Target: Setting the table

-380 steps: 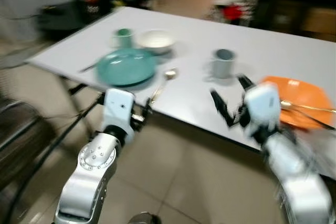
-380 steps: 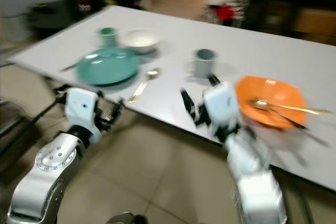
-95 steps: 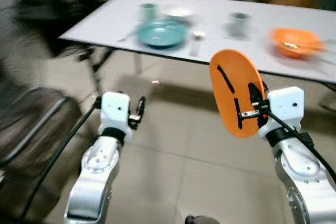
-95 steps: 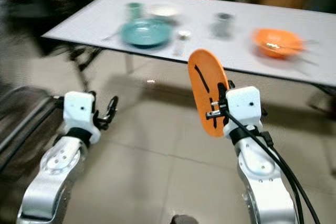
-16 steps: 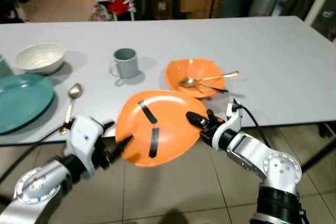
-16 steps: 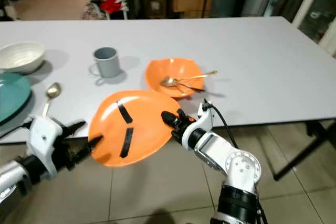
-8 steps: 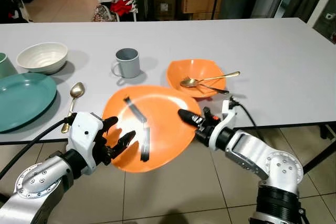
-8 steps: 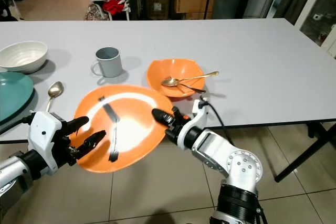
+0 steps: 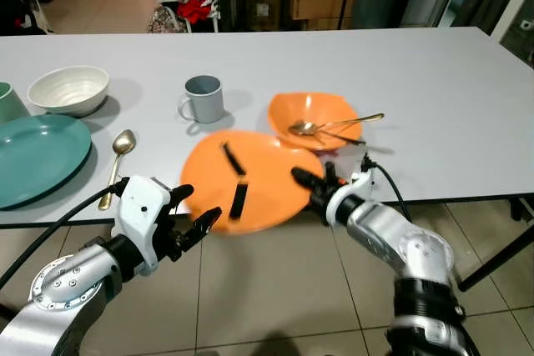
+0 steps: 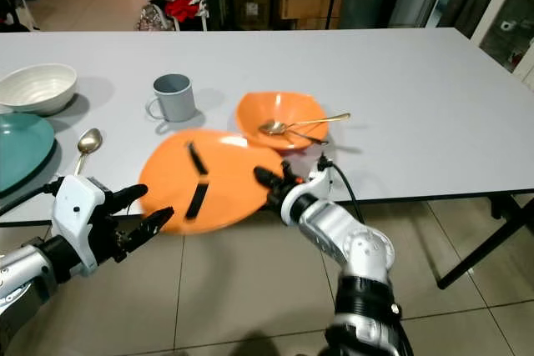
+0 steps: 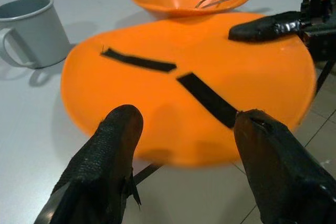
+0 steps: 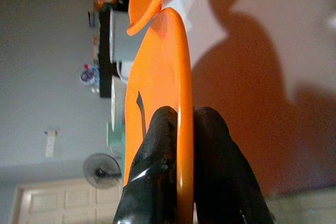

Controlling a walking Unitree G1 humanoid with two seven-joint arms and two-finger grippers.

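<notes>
An orange plate (image 9: 250, 179) with black tape strips is held almost flat in the air, half over the front edge of the grey table (image 9: 434, 81). My right gripper (image 9: 305, 182) is shut on its right rim; in the right wrist view the two fingers (image 12: 157, 156) pinch the plate (image 12: 184, 77) edge-on. My left gripper (image 9: 193, 206) is open just off the plate's near left rim, above the table edge. In the left wrist view its fingertips (image 11: 123, 121) stand wide apart before the plate (image 11: 173, 98). Behind the plate sits an orange bowl (image 9: 313, 118) holding a gold spoon and fork.
A grey mug (image 9: 203, 97) stands behind the plate. To the left lie a gold spoon (image 9: 117, 164), a teal plate (image 9: 37, 156), a white bowl (image 9: 68, 89) and a green cup (image 9: 7, 102). The table's right half is bare. Tiled floor lies below.
The plate has come down from a tilt to nearly flat above the table edge, shifting slightly right. My left gripper has drawn off its rim; the right one still grips it.
</notes>
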